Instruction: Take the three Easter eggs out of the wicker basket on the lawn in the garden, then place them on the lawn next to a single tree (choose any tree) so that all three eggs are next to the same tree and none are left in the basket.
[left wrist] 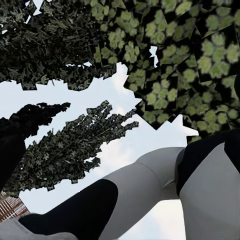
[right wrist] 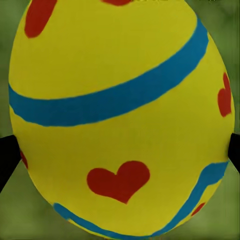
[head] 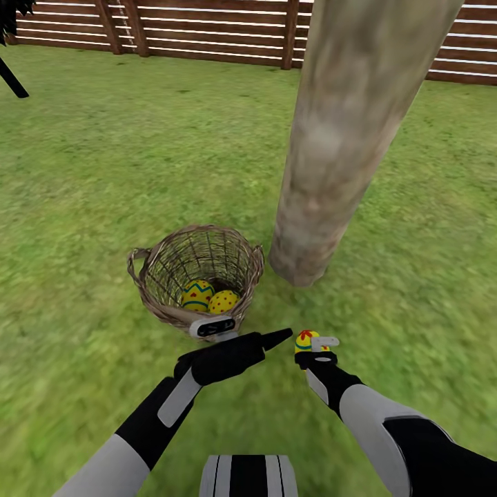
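The wicker basket [head: 197,273] stands on the lawn [head: 103,172] just left of the tree's thick pale trunk [head: 338,152]. Two yellow Easter eggs lie in it, one with blue zigzags [head: 197,295] and one with red dots [head: 223,301]. My right gripper [head: 314,350] is shut on the third egg [head: 306,340], low over the grass in front of the trunk's foot. In the right wrist view this egg [right wrist: 120,115] shows blue bands and red hearts, with a dark fingertip [right wrist: 5,155] at each side. My left gripper [head: 273,339] hangs closed by the basket's near rim, holding nothing.
A brown slat fence [head: 207,27] closes the lawn at the back. A thin dark stem with black foliage [head: 10,76] stands at the far left. Open grass lies left and right of the trunk. The left wrist view looks up at sky and leafy crowns [left wrist: 190,60].
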